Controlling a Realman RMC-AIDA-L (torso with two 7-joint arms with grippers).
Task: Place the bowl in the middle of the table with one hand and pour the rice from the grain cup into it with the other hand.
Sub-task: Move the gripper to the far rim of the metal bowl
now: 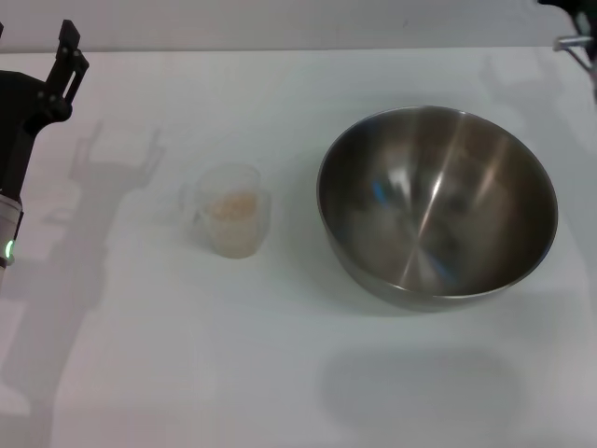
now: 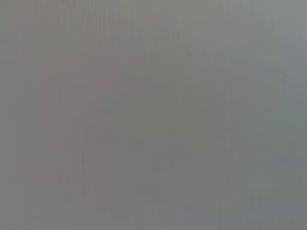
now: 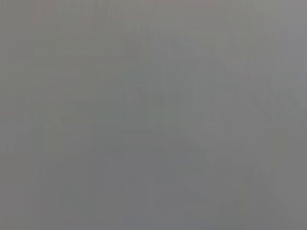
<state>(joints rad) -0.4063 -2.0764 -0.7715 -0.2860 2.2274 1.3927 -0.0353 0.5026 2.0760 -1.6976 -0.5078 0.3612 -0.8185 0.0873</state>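
Note:
The bowl [image 1: 438, 201], a large shiny steel one, stands empty on the white table [image 1: 298, 373], right of the middle. The grain cup [image 1: 233, 210], small and clear, stands upright to its left, apart from it, with the rice [image 1: 233, 206] as a pale mass inside. My left gripper [image 1: 35, 37] is open and empty at the far left edge, well away from the cup. Only a small part of my right gripper [image 1: 574, 39] shows at the top right corner, beyond the bowl. Both wrist views show only a plain grey surface.
The table's far edge [image 1: 280, 49] runs along the top of the head view. Shadows of the arms lie on the tabletop to the left of the cup and at the right, beyond the bowl.

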